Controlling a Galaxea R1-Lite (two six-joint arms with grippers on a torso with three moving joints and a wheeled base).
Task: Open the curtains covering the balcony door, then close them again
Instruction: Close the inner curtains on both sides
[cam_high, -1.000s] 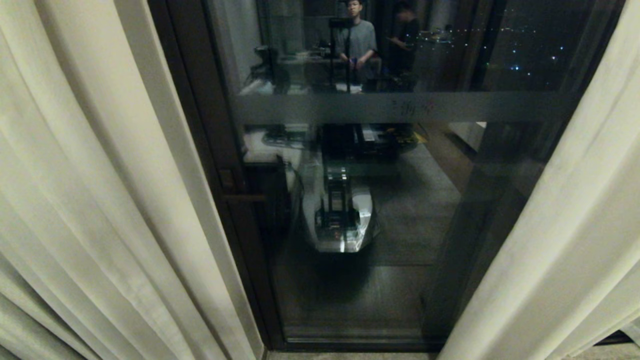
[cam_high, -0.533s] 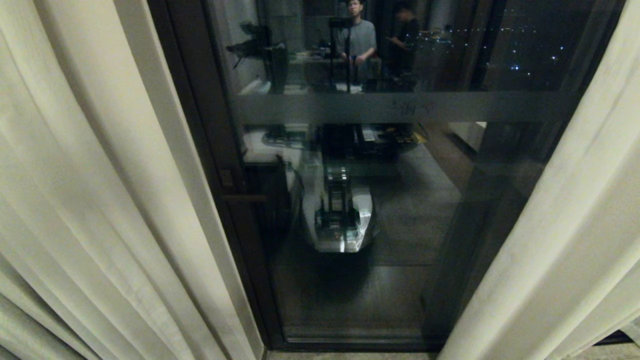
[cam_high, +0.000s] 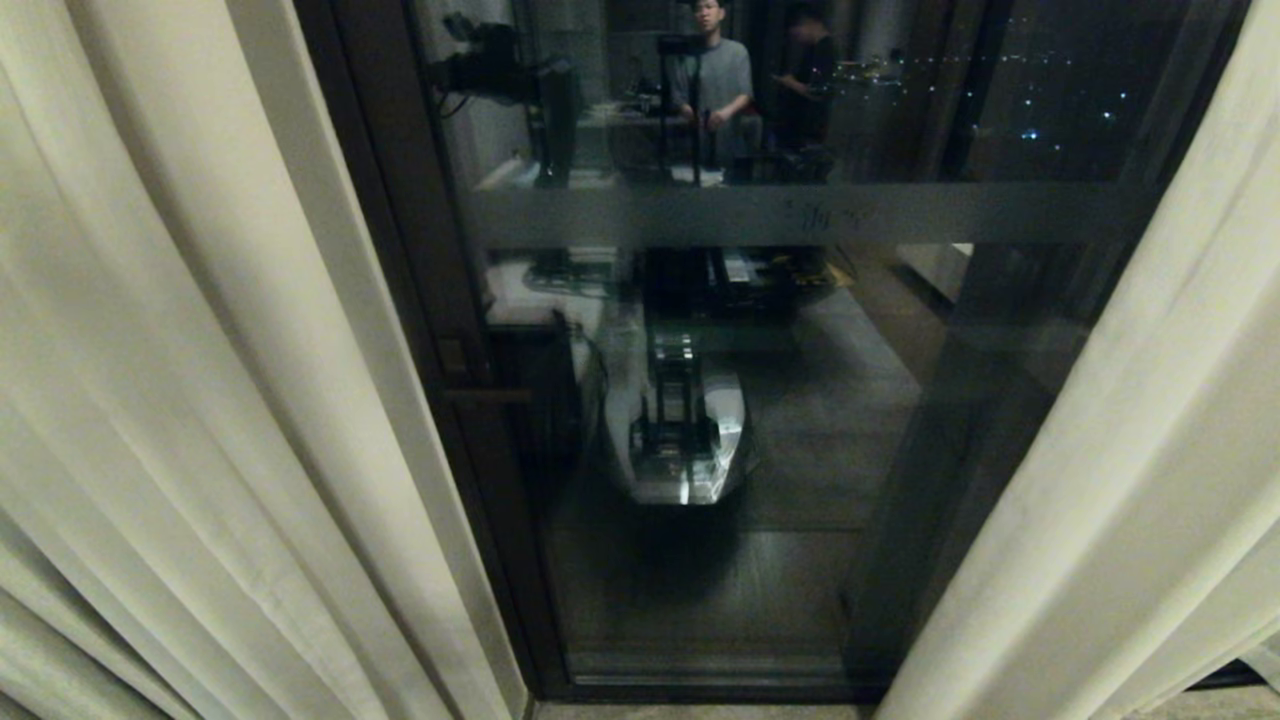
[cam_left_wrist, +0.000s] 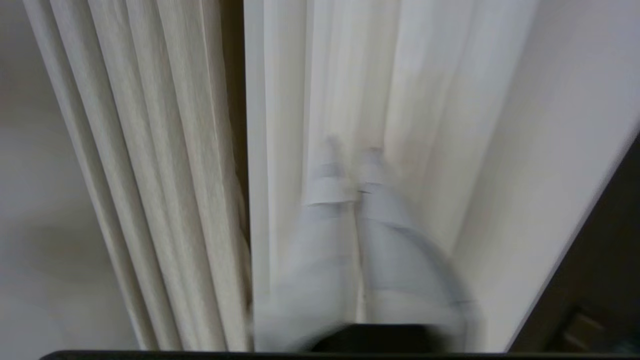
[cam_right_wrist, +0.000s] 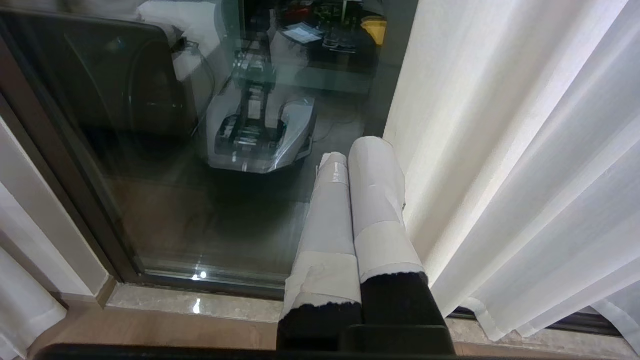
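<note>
The curtains hang parted: the left panel (cam_high: 200, 400) and the right panel (cam_high: 1120, 450) frame the exposed balcony door (cam_high: 760, 560) with its frosted band (cam_high: 1000, 212). Neither gripper shows directly in the head view. In the left wrist view my left gripper (cam_left_wrist: 352, 150), blurred by motion, is raised close in front of the left panel's pale pleats (cam_left_wrist: 150, 175); nothing shows as held. In the right wrist view my right gripper (cam_right_wrist: 357, 150) is parked low and shut on nothing, beside the right panel (cam_right_wrist: 500, 150) and in front of the glass (cam_right_wrist: 150, 200).
The glass reflects my own base (cam_high: 680, 440) and two people (cam_high: 720, 80) standing behind me. A stone sill (cam_right_wrist: 200, 305) runs under the door. The dark door frame (cam_high: 400, 300) stands next to the left panel's edge.
In the glass reflection my left arm has risen and swung up toward the left curtain. The curtains, the door and the right arm look unchanged.
</note>
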